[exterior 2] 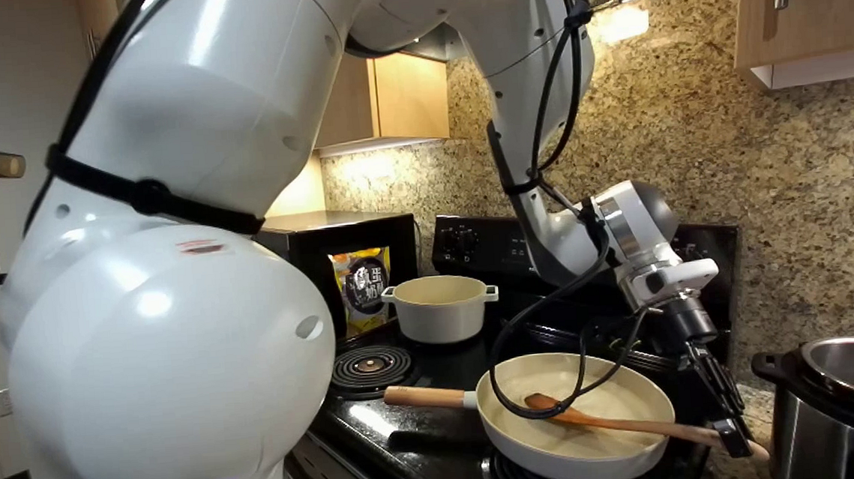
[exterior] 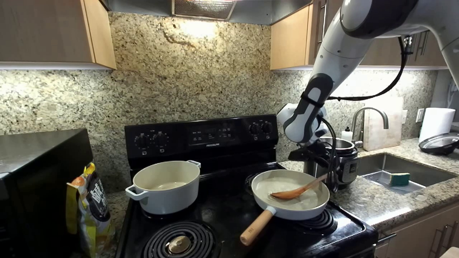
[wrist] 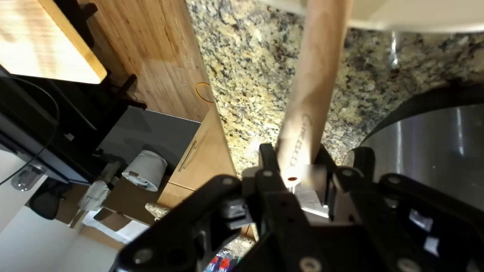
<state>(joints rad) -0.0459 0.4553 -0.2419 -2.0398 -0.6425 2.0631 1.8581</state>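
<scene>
While a black cable (exterior 2: 495, 362) is dangling before the round cream-coated pan (exterior 2: 592, 446), I'm flagging a possible snag twisting the smooth brown wooden spoon (exterior 2: 613, 423) lying over its rim, head inside. Black jointed hand (exterior 2: 736, 434) is gripping the rounded handle near its end; shiny cylindrical steel cooker (exterior 2: 813, 434) is crowding it, knock risk.

This is a kitchen of household kind. A black stove (exterior: 226, 208) with coil burners (exterior: 179, 244) stands against a speckled stone wall (exterior: 193, 82), under a lit hood (exterior: 204, 9), with pale wood cabinets (exterior: 46, 32) on both sides. On the stove sit a pot (exterior: 170, 195) and a pan (exterior: 301, 214), a wooden spoon (exterior: 289, 194) reaching into the pan. Along the stone counter (exterior: 365, 202) are a cooker (exterior: 349, 170), a sink (exterior: 423, 173) with a sponge (exterior: 399, 179) inside, a tap (exterior: 385, 121), a board (exterior: 383, 127) and a paper roll (exterior: 436, 123). The wrist view shows wood flooring (wrist: 162, 30).
</scene>
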